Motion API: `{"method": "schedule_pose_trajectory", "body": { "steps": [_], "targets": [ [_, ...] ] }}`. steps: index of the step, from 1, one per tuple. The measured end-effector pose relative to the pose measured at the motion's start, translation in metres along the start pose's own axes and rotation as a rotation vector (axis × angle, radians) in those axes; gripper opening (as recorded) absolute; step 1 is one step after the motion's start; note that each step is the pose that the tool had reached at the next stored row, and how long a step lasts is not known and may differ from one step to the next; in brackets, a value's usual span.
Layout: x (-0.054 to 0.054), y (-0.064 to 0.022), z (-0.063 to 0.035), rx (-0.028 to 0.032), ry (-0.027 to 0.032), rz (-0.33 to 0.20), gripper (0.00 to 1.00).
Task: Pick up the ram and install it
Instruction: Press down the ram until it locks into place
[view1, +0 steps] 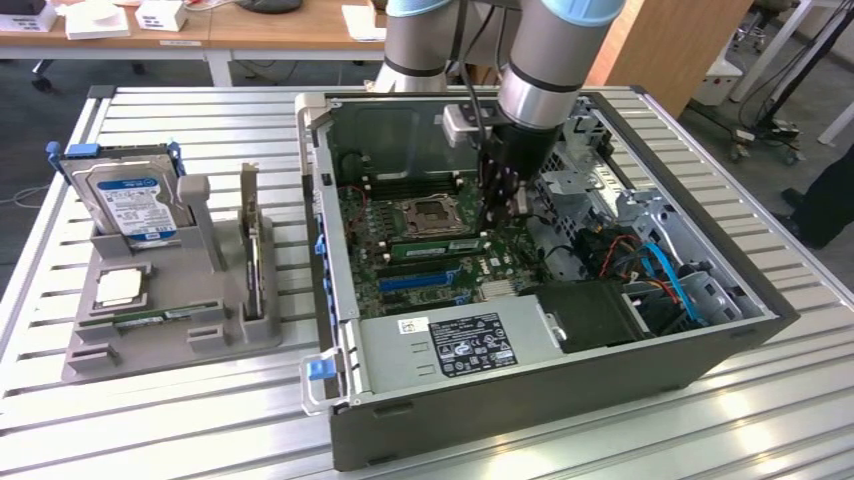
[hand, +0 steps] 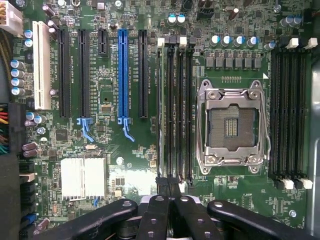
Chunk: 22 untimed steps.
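A slatted metal table (view1: 160, 420) carries an open PC case (view1: 534, 400), and the arm (view1: 541, 70) reaches down into it over the motherboard (hand: 130, 165). Beyond the table stand wooden desks (view1: 267, 30) with small boxes, and a dark-clothed person (view1: 825, 205) is at the exterior view's right edge. On the exterior view's left of the case sits a grey holder (view1: 174, 340) with a hard drive (view1: 131, 205) and an upright card (view1: 250, 235); a thin stick seems to lie in its front groove, though I cannot be sure what it is. The ram (view1: 434, 246) appears to stand already in a slot just beside the CPU socket (hand: 231, 125). In the wrist view it shows edge-on in the bank's outermost slot, on the side away from the socket. The gripper (hand: 167, 195) hangs over one end of that slot bank, its fingers (hand: 155, 210) pressed together with nothing visible between them. I judge the pick-up and placing done. Whether the ram is fully seated and its latches closed, I cannot tell.
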<state>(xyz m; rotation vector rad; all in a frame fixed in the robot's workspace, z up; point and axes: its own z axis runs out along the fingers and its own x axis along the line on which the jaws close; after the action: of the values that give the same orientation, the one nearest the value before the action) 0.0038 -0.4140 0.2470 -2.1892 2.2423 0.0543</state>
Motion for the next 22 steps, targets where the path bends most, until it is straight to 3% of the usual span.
{"method": "schedule_pose_trajectory", "body": {
  "steps": [22],
  "targets": [
    [-0.0001,0.0013,-0.0042,0.0,0.0001,0.0,0.1]
  ]
}}
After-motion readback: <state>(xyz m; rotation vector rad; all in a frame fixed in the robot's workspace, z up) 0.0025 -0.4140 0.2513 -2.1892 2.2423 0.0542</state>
